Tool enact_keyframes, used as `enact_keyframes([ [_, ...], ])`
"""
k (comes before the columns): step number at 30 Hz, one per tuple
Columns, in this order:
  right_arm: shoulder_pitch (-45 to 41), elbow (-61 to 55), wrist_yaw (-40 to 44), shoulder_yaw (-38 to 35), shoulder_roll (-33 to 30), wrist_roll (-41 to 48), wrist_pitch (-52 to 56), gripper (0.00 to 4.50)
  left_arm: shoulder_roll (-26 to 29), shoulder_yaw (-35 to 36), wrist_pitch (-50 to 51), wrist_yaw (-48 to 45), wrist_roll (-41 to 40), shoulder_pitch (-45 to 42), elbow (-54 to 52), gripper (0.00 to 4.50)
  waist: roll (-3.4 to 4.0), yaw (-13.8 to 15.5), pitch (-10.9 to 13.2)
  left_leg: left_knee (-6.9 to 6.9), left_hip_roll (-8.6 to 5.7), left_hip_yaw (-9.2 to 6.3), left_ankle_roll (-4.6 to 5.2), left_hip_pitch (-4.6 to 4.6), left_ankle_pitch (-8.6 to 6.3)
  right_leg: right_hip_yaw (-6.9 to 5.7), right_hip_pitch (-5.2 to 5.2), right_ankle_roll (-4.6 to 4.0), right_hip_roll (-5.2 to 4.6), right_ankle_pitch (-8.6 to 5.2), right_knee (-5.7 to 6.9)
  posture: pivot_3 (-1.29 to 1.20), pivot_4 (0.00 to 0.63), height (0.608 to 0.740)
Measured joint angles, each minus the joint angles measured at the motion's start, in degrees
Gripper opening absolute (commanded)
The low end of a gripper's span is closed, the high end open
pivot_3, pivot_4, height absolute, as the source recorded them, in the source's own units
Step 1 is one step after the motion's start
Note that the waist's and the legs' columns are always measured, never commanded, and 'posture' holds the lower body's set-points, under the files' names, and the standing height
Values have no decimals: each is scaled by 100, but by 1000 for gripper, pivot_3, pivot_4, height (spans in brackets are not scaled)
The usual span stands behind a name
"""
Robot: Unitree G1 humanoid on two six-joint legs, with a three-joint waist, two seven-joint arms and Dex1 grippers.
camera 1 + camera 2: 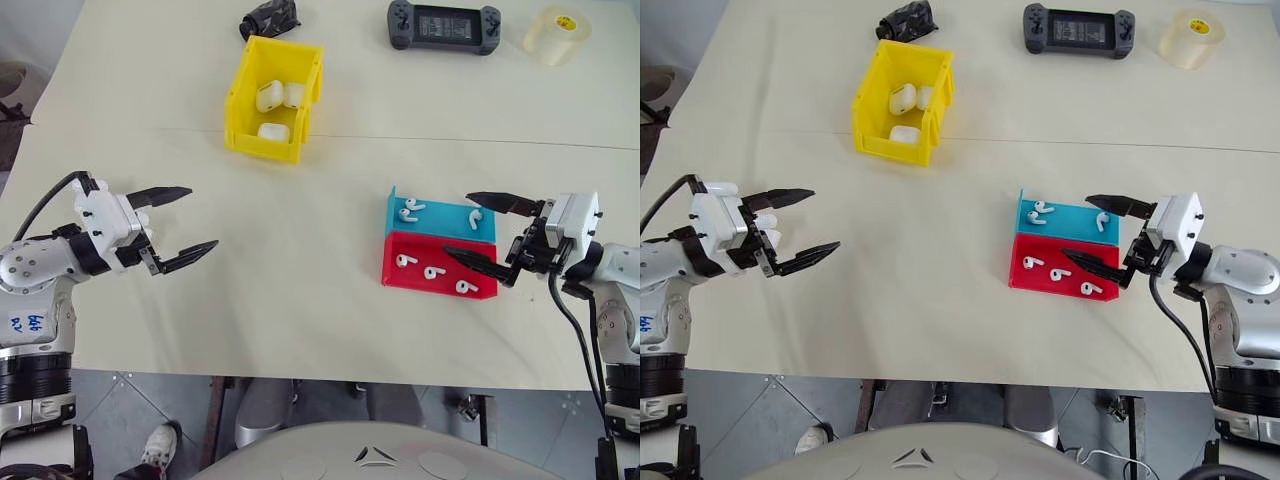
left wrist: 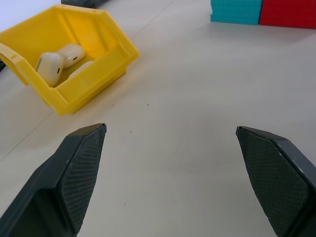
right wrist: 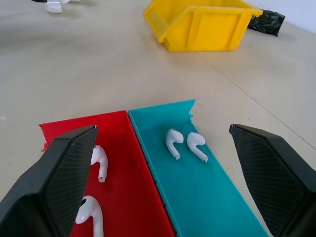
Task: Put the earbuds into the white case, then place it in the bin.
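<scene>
Earbuds (image 1: pixel 412 209) first: three lie loose in the blue tray (image 1: pixel 440 222), two close together at one end and one at the other, and three more sit in the red tray (image 1: pixel 440 277) that butts up against it. White cases out on the open table by the left gripper; three more (image 1: pixel 274 110) are already lying in the yellow bin (image 1: pixel 243 95), well apart from the trays, up near the far side with a black bundle (image 1: pixel 269 17) just behind it. Right gripper (image 1: pixel 490 232) hovers at the near end of both trays, jaws spread wide and empty, one finger over the blue, one over the red. Left gripper (image 1: pixel 172 228) hangs over the table (image 1: pixel 300 230), equally wide, holding nothing, pointed across toward the trays. Here's the worry as I see it: those buds are tiny, glossy and lie flat against low tray walls, so broad black fingers could skate off one, flick it out, or shove the light tray sideways. Grabbing two neighbours at once in the blue tray looks likely too. And a case has to come off the table first, a slick pebble that may squirt free of a pinch. The game controller (image 1: pixel 444 25) and tape roll (image 1: pixel 556 33) sit far off, no threat
</scene>
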Motion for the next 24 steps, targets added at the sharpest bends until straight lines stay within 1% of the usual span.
enact_keyframes([
  [3,-122,-6,34,108,61,1,50,4500,-150,15,113,220,-94,4,-210,4483,-1,-2,0,0,1,-1,0,0,0,-1,0,0,1,0,0,0,150,740],
  [6,-176,-40,48,247,209,173,263,4500,-161,180,521,603,-194,331,-610,4483,0,-29,0,-3,2,1,0,1,0,3,0,0,1,0,8,0,150,740],
  [9,-393,-123,16,414,464,316,467,4500,-180,620,1132,1221,-239,897,-1074,4483,0,-44,2,-3,6,0,0,1,0,4,-1,0,5,0,2,0,150,740],
  [12,-629,-356,-37,682,816,319,459,4500,-593,1528,1643,2187,-328,1672,-1697,4483,0,-36,2,-4,10,-1,-2,3,-2,6,-1,0,6,0,-1,0,150,740],
  [15,-734,-570,-178,946,1129,320,483,4500,-930,2109,1958,2613,-471,2459,-2110,4483,-2,-4,3,-2,6,-1,-2,1,-3,7,0,0,1,0,-4,0,150,740],
  [17,-754,-694,-191,1010,1189,322,471,4500,-1108,2302,2164,2736,-560,2962,-2340,4483,-3,68,3,-2,-2,-5,3,2,-6,6,4,-1,-8,0,-9,0,150,740],
  [20,-731,-834,-201,996,1242,297,262,4500,-1367,2642,2607,2965,-679,3694,-2518,4483,-7,85,3,-2,-2,-4,9,3,-16,7,8,-2,-8,-1,-17,0,150,740],
  [24,-707,-769,1,989,1134,200,-29,4500,-1299,2752,3207,3435,-653,3720,-2637,4483,-11,165,6,-1,-6,-20,8,2,-16,4,18,-4,-8,-2,-22,0,150,740],
])
